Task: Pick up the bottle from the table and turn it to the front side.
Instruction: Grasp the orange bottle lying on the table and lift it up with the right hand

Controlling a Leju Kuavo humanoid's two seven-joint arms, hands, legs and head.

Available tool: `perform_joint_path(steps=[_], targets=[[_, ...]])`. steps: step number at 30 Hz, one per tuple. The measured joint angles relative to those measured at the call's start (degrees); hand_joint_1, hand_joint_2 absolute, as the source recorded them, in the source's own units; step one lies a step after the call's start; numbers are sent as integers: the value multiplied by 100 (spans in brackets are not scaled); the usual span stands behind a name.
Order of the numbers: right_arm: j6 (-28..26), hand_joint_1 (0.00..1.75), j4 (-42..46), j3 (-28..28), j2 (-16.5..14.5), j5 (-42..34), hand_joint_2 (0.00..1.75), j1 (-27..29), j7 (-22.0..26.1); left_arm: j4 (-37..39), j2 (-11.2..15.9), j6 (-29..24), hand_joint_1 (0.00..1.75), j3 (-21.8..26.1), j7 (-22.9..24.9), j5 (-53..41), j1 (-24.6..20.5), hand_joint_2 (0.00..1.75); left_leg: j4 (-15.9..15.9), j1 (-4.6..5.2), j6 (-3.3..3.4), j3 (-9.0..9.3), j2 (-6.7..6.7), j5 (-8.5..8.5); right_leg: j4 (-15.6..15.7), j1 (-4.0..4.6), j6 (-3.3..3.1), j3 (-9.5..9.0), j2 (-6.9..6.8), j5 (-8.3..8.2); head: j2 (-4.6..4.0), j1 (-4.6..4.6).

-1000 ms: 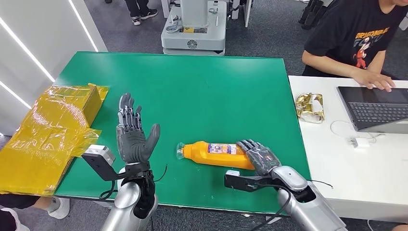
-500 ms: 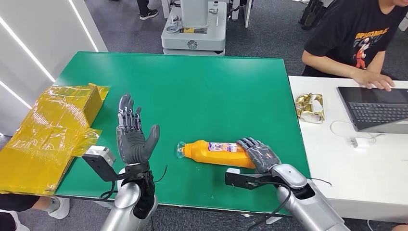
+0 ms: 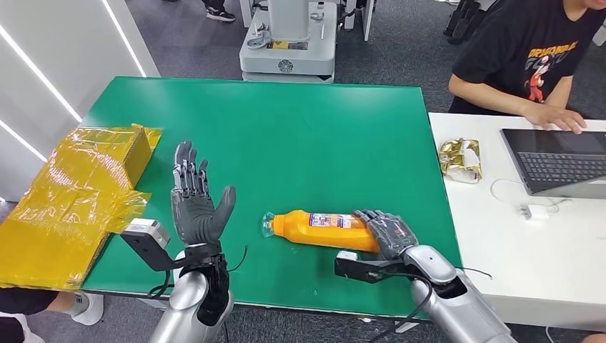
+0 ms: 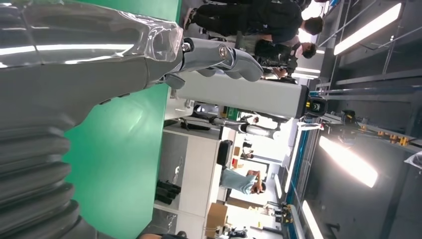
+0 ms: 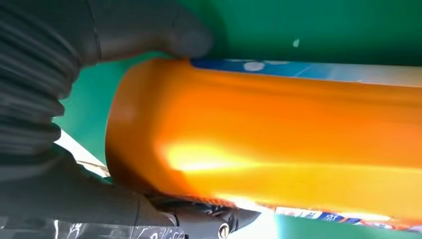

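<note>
Right hand wraps the base of the orange bottle lying on the green table, apparently gripping. Left hand raised, fingers spread.

Bright even overhead light; bottle blurred w/ glare (close-up).

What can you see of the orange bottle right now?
The orange bottle looks like glossy plastic, with a clear cap end and a white-and-blue label facing up. It lies on its side on the green table, cap toward the left hand, which is apart. The right hand wraps its base.
</note>
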State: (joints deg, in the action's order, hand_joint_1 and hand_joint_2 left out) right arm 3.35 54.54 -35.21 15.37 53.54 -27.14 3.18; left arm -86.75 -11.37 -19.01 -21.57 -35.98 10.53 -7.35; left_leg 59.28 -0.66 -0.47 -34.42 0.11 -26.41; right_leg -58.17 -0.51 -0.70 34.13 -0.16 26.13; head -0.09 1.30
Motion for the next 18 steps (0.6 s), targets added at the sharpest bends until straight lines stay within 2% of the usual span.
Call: perform_joint_path(steps=[1, 3, 4, 5, 12, 18], targets=[[-17, 128, 0, 1, 0, 15, 175, 7, 1, 1, -1, 11, 0, 0, -4, -7, 5, 175, 0, 0, 0, 0, 0, 0, 0, 0, 0, 0, 0, 0, 0, 1], [-30, 46, -7, 1, -10, 65, 175, -8, -1, 4, -2, 32, 0, 0, -8, -22, 5, 175, -1, 0, 0, -3, 1, 0, 0, 0, 0, 1, 0, 0, 0, 1], [-16, 12, -33, -3, -31, 92, 175, -44, -1, 9, -2, 38, 0, 0, -7, -25, -4, 175, -1, 0, 0, -4, 1, 0, 0, 0, 0, 2, 1, 0, 0, 1], [3, 1, -77, -9, -59, 117, 175, -95, 1, 13, -2, 38, 0, 0, -4, -26, -20, 175, -1, 0, 1, -5, 1, 0, -1, 0, 0, 3, 1, 0, 0, 0], [42, 0, -337, -62, -238, 142, 175, -414, 25, 20, 0, -9, 0, -2, 11, 8, -92, 175, 0, 0, 3, -5, 0, 3, -2, 0, 4, 4, 0, -3, 0, 1], [224, 0, -438, -119, -269, 98, 175, -561, 50, 40, -4, -14, 0, -27, 11, 9, -104, 175, 0, 0, 3, -8, -1, 2, 0, 0, 4, 6, 0, -3, 0, 0]])
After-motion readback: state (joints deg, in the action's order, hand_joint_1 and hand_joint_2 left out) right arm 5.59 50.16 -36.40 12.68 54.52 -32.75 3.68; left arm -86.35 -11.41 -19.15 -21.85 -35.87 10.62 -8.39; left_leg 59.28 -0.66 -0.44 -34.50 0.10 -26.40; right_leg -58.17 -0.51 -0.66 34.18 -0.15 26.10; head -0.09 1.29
